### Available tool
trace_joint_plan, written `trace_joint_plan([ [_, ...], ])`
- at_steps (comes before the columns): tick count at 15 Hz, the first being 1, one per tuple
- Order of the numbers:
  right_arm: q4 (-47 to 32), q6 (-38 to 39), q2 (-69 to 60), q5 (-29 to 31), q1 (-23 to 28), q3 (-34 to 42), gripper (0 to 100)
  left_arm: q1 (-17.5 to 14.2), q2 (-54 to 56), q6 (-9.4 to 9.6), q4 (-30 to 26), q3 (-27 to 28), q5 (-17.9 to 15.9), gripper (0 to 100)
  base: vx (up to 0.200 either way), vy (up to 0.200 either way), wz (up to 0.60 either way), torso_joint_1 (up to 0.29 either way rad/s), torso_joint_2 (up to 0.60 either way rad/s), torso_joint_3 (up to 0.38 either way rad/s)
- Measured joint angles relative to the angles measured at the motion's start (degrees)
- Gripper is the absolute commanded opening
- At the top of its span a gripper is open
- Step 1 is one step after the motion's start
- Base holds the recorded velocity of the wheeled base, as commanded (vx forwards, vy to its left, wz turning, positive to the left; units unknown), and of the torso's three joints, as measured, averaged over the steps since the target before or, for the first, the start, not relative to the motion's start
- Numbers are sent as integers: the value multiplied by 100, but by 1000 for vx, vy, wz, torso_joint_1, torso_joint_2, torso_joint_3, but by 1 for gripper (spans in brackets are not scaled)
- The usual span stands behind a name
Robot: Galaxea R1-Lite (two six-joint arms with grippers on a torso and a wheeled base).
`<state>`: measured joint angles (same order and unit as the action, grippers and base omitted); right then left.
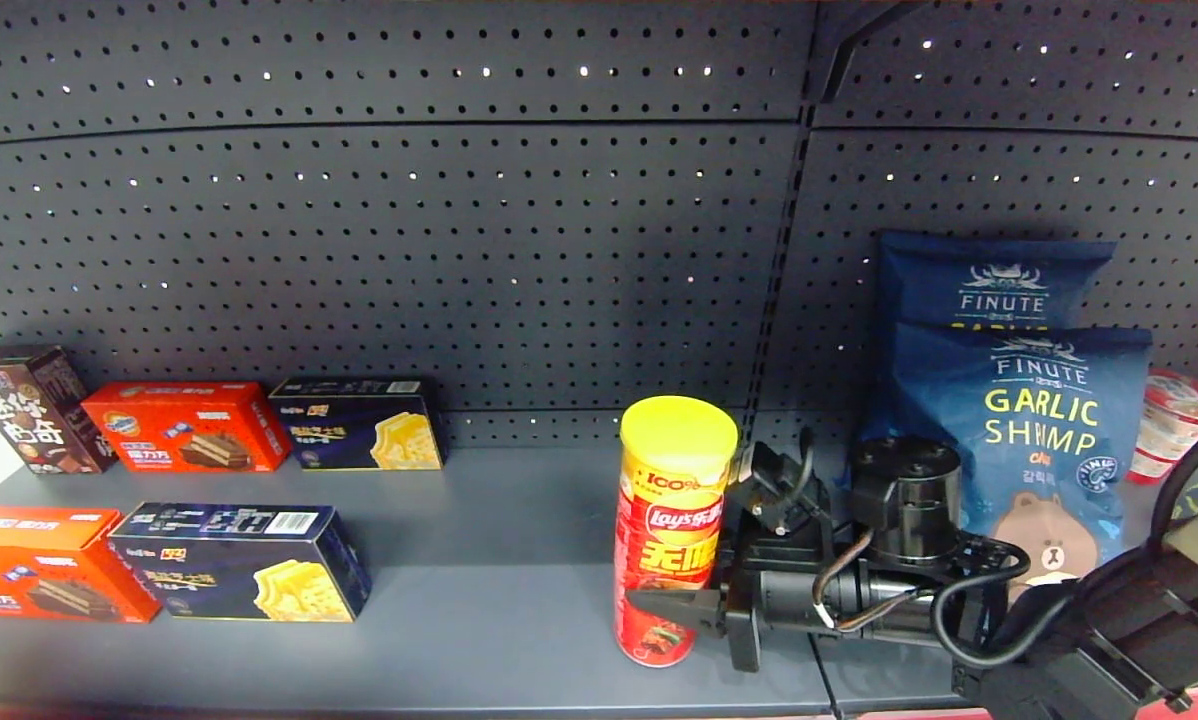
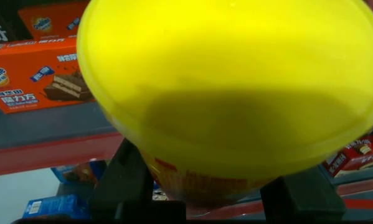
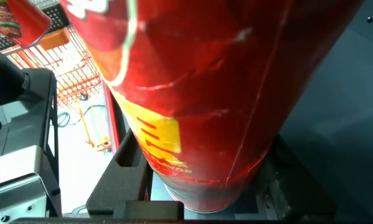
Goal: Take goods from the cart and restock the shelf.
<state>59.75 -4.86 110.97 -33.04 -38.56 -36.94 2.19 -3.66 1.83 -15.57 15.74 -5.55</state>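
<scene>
Two chip cans are in grip. One red can (image 1: pixel 671 500) with a yellow lid stands upright near the front of the grey shelf (image 1: pixel 479 600), beside blue snack bags (image 1: pixel 1029 420), the right gripper (image 1: pixel 674 612) closed around its lower part. The left gripper (image 2: pixel 208 190) seems clamped on a second yellow-lidded can (image 2: pixel 236 87).

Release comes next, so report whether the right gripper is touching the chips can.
Touching. The right wrist view shows the chips can wedged between the fingers of the right gripper, with no gap on either side; the head view agrees.
</scene>
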Motion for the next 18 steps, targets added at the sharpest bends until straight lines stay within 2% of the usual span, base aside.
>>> trace_joint_plan([
  [18,4,-44,-119,-24,194,249,0,0,0,-17,2,-39,20,0,0,0,0,0,0,0],
])
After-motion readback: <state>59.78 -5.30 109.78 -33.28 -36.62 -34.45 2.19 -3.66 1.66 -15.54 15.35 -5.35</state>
